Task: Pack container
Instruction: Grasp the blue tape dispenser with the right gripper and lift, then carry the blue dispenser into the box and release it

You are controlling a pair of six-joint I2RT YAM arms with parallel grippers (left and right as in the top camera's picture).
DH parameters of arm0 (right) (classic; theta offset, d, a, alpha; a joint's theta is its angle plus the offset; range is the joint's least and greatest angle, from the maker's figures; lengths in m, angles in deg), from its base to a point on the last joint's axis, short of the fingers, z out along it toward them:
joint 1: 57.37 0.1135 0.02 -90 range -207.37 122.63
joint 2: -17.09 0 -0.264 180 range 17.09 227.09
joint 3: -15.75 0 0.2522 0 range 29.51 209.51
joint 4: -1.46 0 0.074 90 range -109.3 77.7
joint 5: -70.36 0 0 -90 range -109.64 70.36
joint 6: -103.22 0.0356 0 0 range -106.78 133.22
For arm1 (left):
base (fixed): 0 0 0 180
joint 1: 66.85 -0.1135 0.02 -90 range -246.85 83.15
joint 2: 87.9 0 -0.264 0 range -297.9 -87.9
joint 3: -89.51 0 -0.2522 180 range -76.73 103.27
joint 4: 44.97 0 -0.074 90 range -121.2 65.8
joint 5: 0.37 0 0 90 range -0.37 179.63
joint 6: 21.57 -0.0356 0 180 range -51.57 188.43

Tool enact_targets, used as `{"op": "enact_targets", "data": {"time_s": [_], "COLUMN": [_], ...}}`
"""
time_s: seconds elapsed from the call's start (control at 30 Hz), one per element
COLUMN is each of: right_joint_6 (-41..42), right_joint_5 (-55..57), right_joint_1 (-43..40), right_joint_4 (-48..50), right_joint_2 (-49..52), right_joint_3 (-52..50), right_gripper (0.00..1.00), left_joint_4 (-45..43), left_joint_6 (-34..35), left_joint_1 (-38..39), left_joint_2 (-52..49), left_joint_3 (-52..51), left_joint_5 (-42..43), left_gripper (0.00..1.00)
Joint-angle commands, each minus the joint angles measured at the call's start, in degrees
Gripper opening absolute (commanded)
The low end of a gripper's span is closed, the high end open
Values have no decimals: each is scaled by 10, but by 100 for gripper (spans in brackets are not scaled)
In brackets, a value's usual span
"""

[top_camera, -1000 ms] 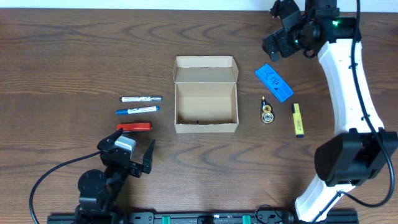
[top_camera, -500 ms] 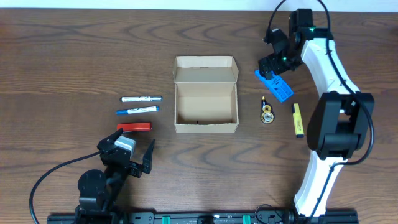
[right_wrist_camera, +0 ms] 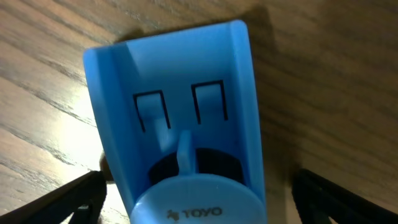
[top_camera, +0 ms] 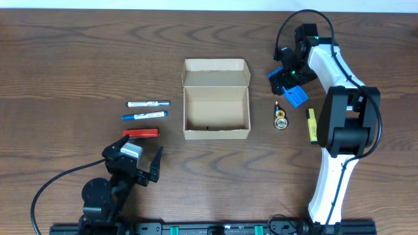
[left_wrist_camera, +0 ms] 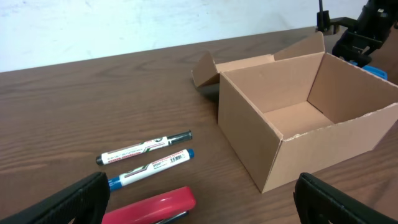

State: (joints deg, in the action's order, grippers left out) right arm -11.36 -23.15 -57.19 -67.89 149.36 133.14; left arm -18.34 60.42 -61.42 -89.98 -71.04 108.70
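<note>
Nearest us, the left tool (top_camera: 137, 156) sits low at the front of the desk (top_camera: 65, 52), jaws wide and holding nothing. Just beyond it is a red stapler (top_camera: 140, 133), then two markers (top_camera: 148, 104) lying side by side, all left of the box (top_camera: 216, 134). The box stands mid-desk with its flap lid folded back on the far side. Its inside looks empty, so we read packing as not yet started. To its right lie a small round gold-and-black piece (top_camera: 281, 119) and a yellow highlighter (top_camera: 313, 125), apart from each other. Farthest out, the right tool (top_camera: 288, 78) is down over a blue plastic piece (right_wrist_camera: 174, 81), fingers spread either side, not gripping it as far as we can tell. We judge the step in hand as the first pick. Next move needs a square close across the piece's width, a clean lift, a carry left over the box rim, and a release inside. The piece lies angled, so a skewed close could twist it.
</note>
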Motion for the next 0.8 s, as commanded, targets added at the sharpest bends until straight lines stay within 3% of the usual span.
{"op": "enact_targets", "data": {"time_s": [0.0, 0.33, 0.57, 0.77], "right_joint_6": [5, 33, 70, 100], "right_joint_5": [11, 33, 32, 31], "right_joint_1": [-2, -1, 0, 8], "right_joint_4": [7, 36, 32, 11], "right_joint_2": [9, 9, 2, -30], "right_joint_3": [-11, -47, -40, -11], "right_gripper": [95, 74, 46, 41], "left_joint_4": [2, 2, 2, 2], "left_joint_6": [-12, -12, -12, -12], "left_joint_1": [-3, -3, -3, -3], "left_joint_2": [4, 4, 4, 4], "left_joint_3": [-15, -15, -15, -15], "left_joint_5": [-2, -2, -2, -2], "left_gripper": [95, 95, 95, 95]}}
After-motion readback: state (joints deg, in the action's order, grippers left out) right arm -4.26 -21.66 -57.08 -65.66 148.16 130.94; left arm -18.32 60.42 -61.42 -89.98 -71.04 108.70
